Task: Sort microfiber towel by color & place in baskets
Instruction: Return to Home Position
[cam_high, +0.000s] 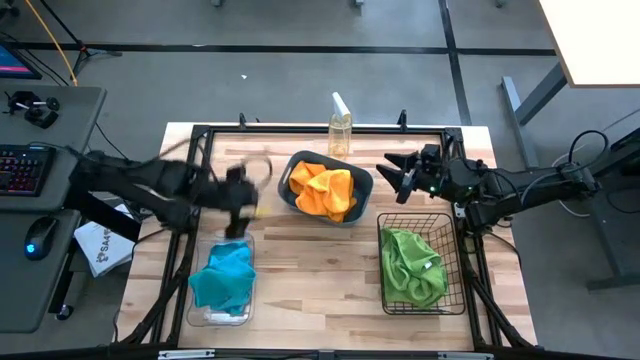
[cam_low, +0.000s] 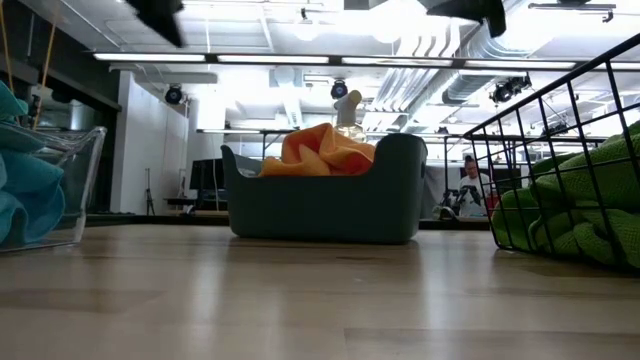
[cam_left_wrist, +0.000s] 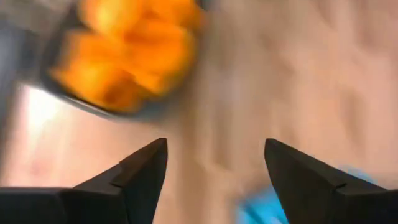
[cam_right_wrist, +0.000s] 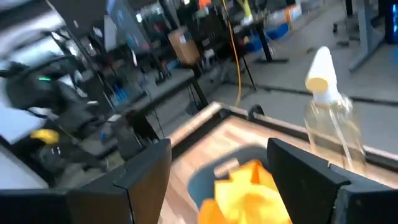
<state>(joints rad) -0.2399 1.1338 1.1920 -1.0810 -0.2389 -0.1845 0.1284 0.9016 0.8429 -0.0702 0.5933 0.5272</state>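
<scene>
Orange-yellow towels (cam_high: 325, 190) lie heaped in the dark teal tub (cam_high: 362, 184), also in the low view (cam_low: 325, 150). Sky blue towels (cam_high: 225, 277) fill the clear bin (cam_high: 218, 316) at the near left. Lime green towels (cam_high: 412, 265) sit in the black wire basket (cam_high: 458, 262) at the near right. My left gripper (cam_high: 252, 195) hangs open above the table between the clear bin and the tub, holding nothing; its wrist view (cam_left_wrist: 214, 165) shows bare wood. My right gripper (cam_high: 390, 172) is open, raised just right of the tub, empty.
A pale spray bottle (cam_high: 340, 127) stands at the far edge behind the tub. Bare wood lies in the middle of the table (cam_high: 315, 260) between bin and wire basket. A keyboard and mouse sit on a side desk left of the table.
</scene>
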